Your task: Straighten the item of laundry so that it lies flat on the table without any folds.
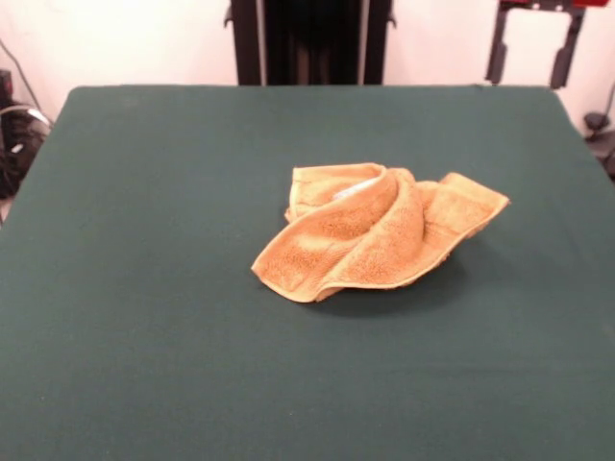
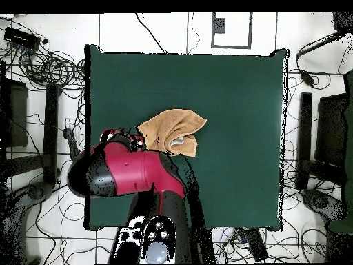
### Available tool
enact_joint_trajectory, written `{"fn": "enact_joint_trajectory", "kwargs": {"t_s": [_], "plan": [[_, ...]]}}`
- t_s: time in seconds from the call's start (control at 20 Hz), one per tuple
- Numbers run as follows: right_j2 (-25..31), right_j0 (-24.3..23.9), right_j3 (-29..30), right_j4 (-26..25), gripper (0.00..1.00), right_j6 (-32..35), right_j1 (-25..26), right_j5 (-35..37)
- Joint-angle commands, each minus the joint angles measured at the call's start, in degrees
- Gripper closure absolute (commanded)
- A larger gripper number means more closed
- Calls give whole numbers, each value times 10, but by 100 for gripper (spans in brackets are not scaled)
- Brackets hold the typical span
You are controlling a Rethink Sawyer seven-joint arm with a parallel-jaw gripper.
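The golden-orange towel point(image 1: 375, 235) lies crumpled near the middle of the dark green table point(image 1: 144, 288). It is bunched into raised folds, with one corner pointing right and a hemmed edge curling at the front. In the overhead view the towel point(image 2: 172, 131) lies on the table point(image 2: 234, 103) just beside the dark end of the red arm point(image 2: 131, 172). The gripper point(image 2: 117, 136) shows only as that dark end from above, next to the towel's edge. The front view shows the gripper at the top right.
The black pedestal point(image 1: 312, 38) stands behind the table's far edge, and the black and red gripper hangs to its right. Cables point(image 2: 48, 69) and stands point(image 2: 307, 138) surround the table on the floor.
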Motion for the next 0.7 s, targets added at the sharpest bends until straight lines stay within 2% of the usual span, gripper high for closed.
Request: {"fn": "enact_joint_trajectory", "kwargs": {"t_s": [0.05, 0.3, 0.45, 0.7], "plan": [[48, 0, -2, -37, 0, -8, 48, 33], [53, -6, -8, -45, 0, 9, 87, 16], [78, -20, -1, -35, 0, 7, 108, 10], [65, 2, -21, -39, 0, 8, 128, 31]]}}
